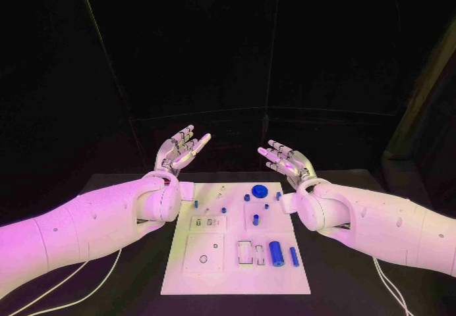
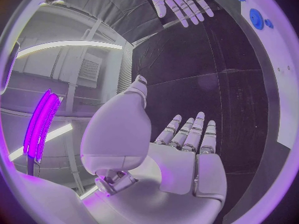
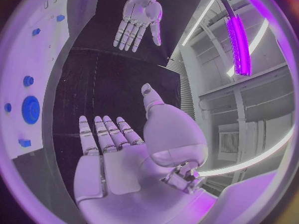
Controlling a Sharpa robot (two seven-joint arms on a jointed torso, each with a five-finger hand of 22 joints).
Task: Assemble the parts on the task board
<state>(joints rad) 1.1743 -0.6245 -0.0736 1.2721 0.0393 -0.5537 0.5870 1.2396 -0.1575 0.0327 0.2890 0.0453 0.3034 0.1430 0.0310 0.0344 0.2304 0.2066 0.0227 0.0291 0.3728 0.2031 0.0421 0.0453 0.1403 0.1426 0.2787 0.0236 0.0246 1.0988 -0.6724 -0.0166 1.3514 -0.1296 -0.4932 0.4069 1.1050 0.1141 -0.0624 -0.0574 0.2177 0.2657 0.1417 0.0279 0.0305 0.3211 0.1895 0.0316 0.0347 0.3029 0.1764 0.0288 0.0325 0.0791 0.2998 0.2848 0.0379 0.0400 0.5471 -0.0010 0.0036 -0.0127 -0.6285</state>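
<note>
Your surface (image 1: pixel 114 181) carries the task board (image 1: pixel 223 276) at its middle, running to the near edge. Both robot hands hang above the board's far edge, left robot hand (image 1: pixel 180 151) and right robot hand (image 1: pixel 287 160), released, fingers spread, grasping nothing; likely a ready pose. Parts lie untouched: blue gear (image 1: pixel 259 191) near the far edge, blue cylinder (image 1: pixel 277 253) toward the near right corner.

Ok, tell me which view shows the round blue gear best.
Head view: the round blue gear sits unobstructed on the task board. Both wrist views catch it larger but bent near the circle's rim.
</note>
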